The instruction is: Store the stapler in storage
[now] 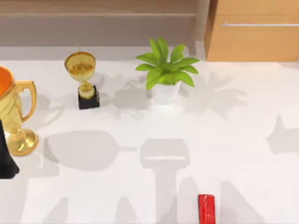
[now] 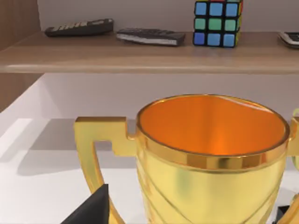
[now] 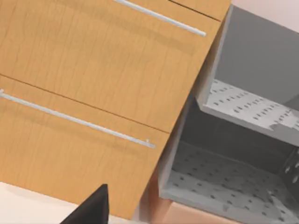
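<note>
From above, we see the stapler [image 1: 206, 208] lying flat at the near edge of the white table [image 1: 224, 140], right of centre, its long axis running from near to far. The storage [image 1: 252, 32] stands at the far right corner, drawer fronts shut, its silver handle [image 1: 259, 24] horizontal. A potted plant [image 1: 166, 74] sits mid-table toward the back, a small trophy [image 1: 83, 79] on a black base to its left, and a large gold trophy [image 1: 16, 116] at the left edge. A grey-brown wall shelf [image 1: 98, 21] runs along the back.

Our left wrist camera looks straight into the large gold trophy's orange bowl [image 2: 210, 135], close in front of the left claw; beyond it the shelf [image 2: 140, 53] carries two remotes [image 2: 79, 27] and a colour cube [image 2: 218, 22]. Whether this claw is spread we cannot tell.

Our right wrist camera faces the storage's wooden fronts [image 3: 93, 93] with two bar handles [image 3: 77, 120], close ahead of the right claw, and a grey perforated rack [image 3: 233, 177] beside it. That claw's state we cannot tell either.
</note>
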